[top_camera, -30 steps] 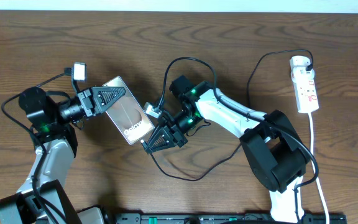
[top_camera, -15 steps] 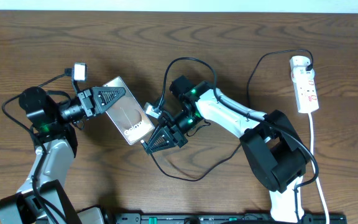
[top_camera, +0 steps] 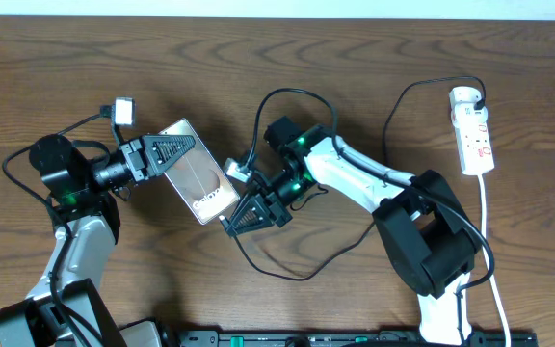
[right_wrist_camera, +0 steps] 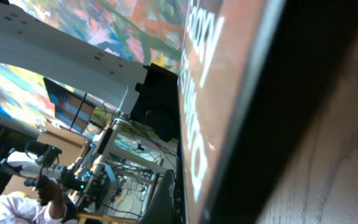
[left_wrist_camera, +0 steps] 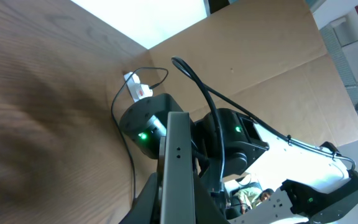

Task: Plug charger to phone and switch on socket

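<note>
The step in hand looks to be seating the plug in the phone, which sits slanted left of the surface's middle. To do it well, the left tool should hold the slab rigid while the right tool lines the tip square with the port on the lower short end and pushes straight along the phone's length. A skewed push would likely glance off or twist the phone. The left tool is clamped across the phone's upper end. The right tool's tip is right at the lower end, and it looks to be pinched on the charger, as the plug's white tip is visible. The socket lies by the far right corner, untouched
</note>
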Robot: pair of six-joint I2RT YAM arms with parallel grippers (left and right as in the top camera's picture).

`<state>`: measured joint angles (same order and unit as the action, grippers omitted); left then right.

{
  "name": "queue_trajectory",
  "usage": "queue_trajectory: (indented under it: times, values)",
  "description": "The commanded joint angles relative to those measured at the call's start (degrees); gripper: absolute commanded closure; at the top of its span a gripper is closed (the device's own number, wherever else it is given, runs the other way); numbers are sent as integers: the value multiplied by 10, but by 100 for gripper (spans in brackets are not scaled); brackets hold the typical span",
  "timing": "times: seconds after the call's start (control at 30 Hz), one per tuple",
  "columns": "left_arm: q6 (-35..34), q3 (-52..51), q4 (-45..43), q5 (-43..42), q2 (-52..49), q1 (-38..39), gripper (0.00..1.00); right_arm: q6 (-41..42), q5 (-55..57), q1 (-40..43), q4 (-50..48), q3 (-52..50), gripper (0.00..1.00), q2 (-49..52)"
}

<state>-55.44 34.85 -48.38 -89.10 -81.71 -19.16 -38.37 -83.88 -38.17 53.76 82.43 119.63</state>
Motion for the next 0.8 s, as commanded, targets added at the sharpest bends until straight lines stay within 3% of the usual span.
queue_trajectory:
  times: [0.0,0.77]
  values:
    - [6,10,-3,-10,1,2,92,-13,-14,6,0,0,99,6]
    - [18,0,-3,-10,1,2,93,-13,-22,7,-4,4,99,6]
